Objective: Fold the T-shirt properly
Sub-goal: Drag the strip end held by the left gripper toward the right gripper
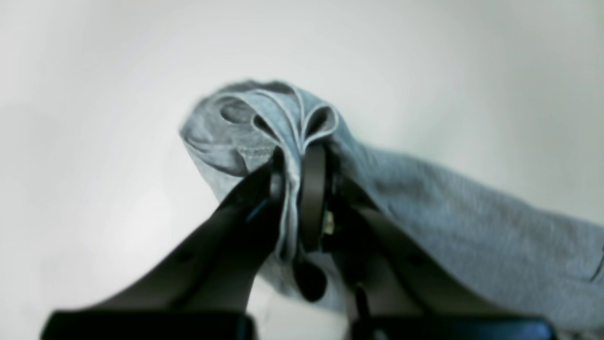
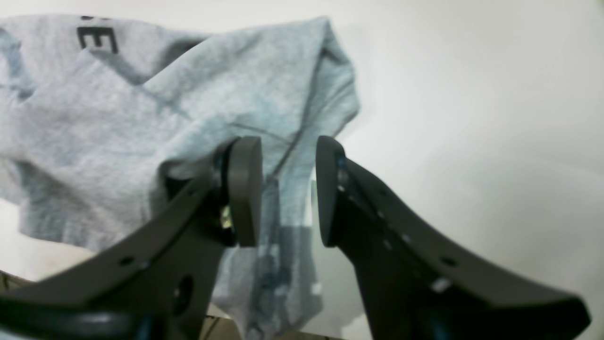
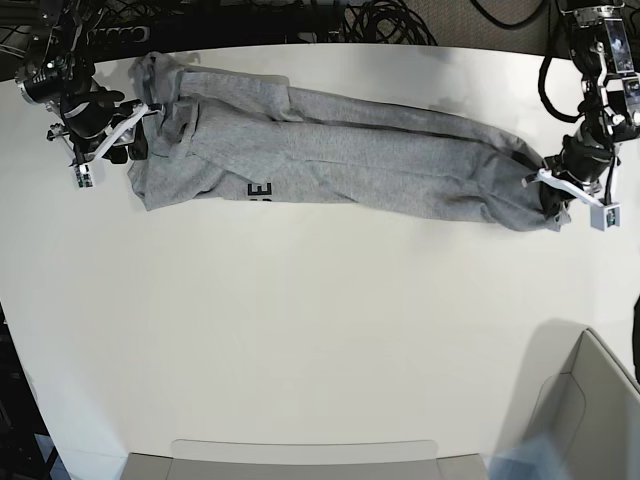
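Observation:
The grey T-shirt (image 3: 330, 160) lies bunched into a long band across the far part of the white table (image 3: 300, 330). Black lettering (image 3: 259, 189) shows near its left end. My left gripper (image 3: 548, 190) is at the band's right end. In the left wrist view the left gripper (image 1: 295, 184) is shut on pinched folds of the T-shirt (image 1: 448, 208). My right gripper (image 3: 135, 125) is at the band's left end. The right wrist view has the right gripper (image 2: 288, 189) open, its jaws apart, with T-shirt (image 2: 141, 118) cloth showing in the gap, and the lettering (image 2: 96, 40) at the upper left.
A grey bin (image 3: 590, 410) stands at the near right corner. A flat grey tray (image 3: 300, 460) lies along the front edge. Black cables (image 3: 380, 20) pile up behind the table's far edge.

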Robot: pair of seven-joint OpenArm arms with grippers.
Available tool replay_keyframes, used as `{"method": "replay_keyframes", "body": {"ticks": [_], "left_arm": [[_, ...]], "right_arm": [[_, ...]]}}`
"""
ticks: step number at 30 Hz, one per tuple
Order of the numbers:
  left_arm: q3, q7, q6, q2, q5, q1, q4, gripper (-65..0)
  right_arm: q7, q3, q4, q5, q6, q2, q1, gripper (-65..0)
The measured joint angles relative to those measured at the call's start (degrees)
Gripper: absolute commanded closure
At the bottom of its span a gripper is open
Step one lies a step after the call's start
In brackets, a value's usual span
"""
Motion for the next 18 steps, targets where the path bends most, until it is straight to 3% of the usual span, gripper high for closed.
{"method": "replay_keyframes", "body": {"ticks": [8,16,18], "left_arm": [[1.18,1.42,-0.26,5.16,-0.24,6.51,10.86,0.0],[14.29,0.63,-0.11,5.29,-0.33,6.69,11.26,0.0],[16.52,0.57,2.16,5.57,-0.37,6.58,11.32,0.0]], "right_arm": [[-0.02,0.00,0.00,-0.22,0.00,0.11,0.20,-19.8],[-0.02,0.00,0.00,-0.02,0.00,0.11,0.20,-19.8],[-0.04,0.00,0.00,0.00,0.00,0.07,0.22,-19.8]]}}
